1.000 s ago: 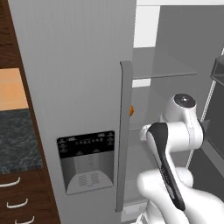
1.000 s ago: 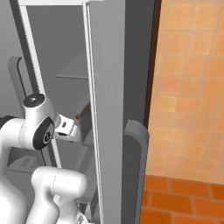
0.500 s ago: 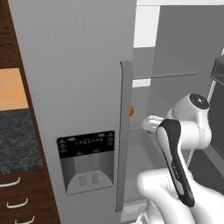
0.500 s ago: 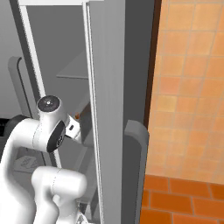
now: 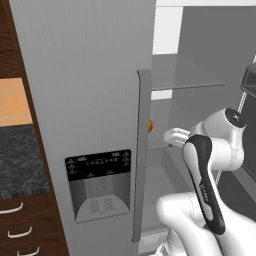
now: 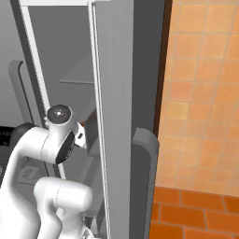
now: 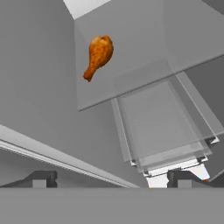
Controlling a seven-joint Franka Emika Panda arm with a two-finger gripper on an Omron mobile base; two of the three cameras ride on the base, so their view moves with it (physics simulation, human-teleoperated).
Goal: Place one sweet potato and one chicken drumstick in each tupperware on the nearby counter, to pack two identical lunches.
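A glossy orange-brown chicken drumstick lies on a grey glass shelf inside the open fridge, its thin bone end toward the lower left of the hand view. From the left base view a sliver of the chicken drumstick peeks out behind the door handle. My gripper is open, fingertips wide apart, well short of the drumstick and holding nothing. The dark marbled counter is at the left. The sweet potato and the tupperware are out of view.
The closed fridge door with its dispenser panel and tall handle stands left of the arm. The opened door's edge rises right of the arm. A clear drawer sits below the shelf. Wood drawers sit under the counter.
The arm has swung further into the fridge, its elbow joint moving right in the left base view. The drumstick has stayed put and the jaws have stayed wide.
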